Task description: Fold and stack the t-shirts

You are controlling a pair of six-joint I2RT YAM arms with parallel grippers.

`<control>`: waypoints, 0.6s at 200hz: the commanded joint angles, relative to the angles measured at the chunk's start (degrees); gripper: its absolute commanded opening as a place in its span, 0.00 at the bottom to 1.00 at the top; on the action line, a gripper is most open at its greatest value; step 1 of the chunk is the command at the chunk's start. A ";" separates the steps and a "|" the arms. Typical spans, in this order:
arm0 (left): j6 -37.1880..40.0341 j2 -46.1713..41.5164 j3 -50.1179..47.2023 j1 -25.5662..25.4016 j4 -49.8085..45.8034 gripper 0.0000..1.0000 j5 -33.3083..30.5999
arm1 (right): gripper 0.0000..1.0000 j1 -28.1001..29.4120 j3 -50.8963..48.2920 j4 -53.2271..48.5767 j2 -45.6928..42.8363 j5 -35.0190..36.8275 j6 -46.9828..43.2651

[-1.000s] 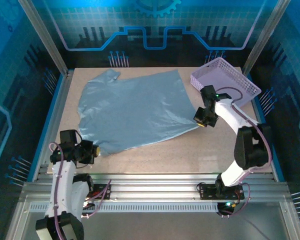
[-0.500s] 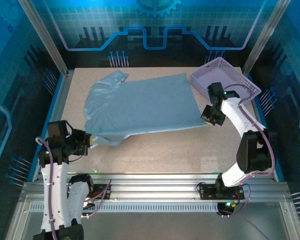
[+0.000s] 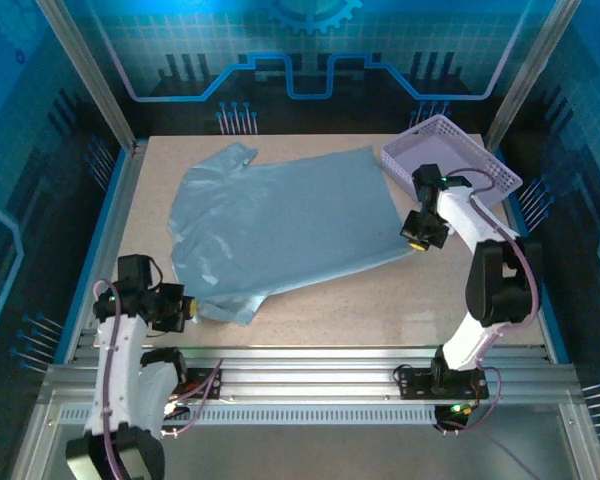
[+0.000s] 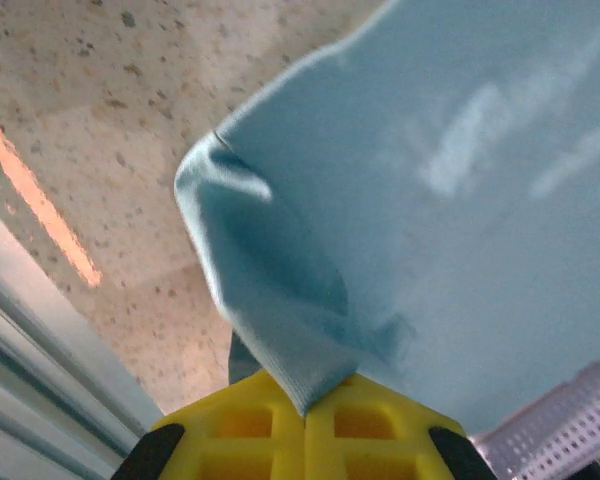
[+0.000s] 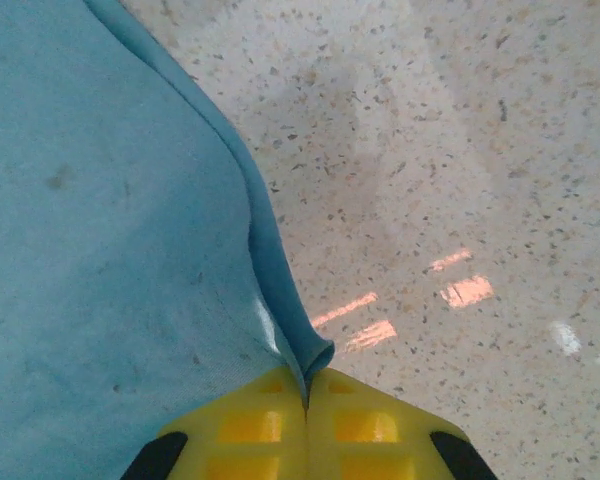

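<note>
I'm pinching the t-shirt point(image 3: 280, 225) w/ both grippers, jaws fully closed on fabric. My left gripper point(image 4: 305, 400) is clamping a bunched hem corner, and my right gripper point(image 5: 305, 385) is nipping the rolled edge at the opposite hem corner. The shirt is lying ahead of both sets of fingers, mostly flat on the table point(image 3: 380, 290), w/ a loose fold curling just in front of the left pinch. The lavender basket point(image 3: 460, 160) is sitting just beyond my right gripper on its outer side, near the shirt's far corner; touching or not, I can't tell. I'm reading this as the spread-out step before folding. To do it well, I'm aiming to draw both corners apart evenly, hem low and taut, so the fold by the left pinch is smoothing out. I'm avoiding lopsided tugs, since thin cloth is probably prone to slipping, and steering my right wrist clear of the basket.
</note>
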 commanded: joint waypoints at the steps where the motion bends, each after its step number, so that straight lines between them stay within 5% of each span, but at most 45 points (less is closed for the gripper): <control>1: 0.82 6.00 -1.83 -0.87 10.84 0.00 -2.00 | 0.00 0.98 3.64 -0.09 4.26 1.64 -0.44; 51: 4.66 11.61 0.07 -4.13 9.48 0.06 -5.29 | 0.00 2.40 4.11 -0.63 6.76 2.37 0.81; 82: -0.97 0.04 -0.16 -9.72 -2.69 0.03 -7.77 | 0.00 2.49 -2.83 -0.43 -1.17 5.34 3.13; 120: -6.82 -12.93 -5.30 -10.17 -11.33 0.01 -5.28 | 0.00 2.41 -7.76 -0.58 -4.29 4.78 2.95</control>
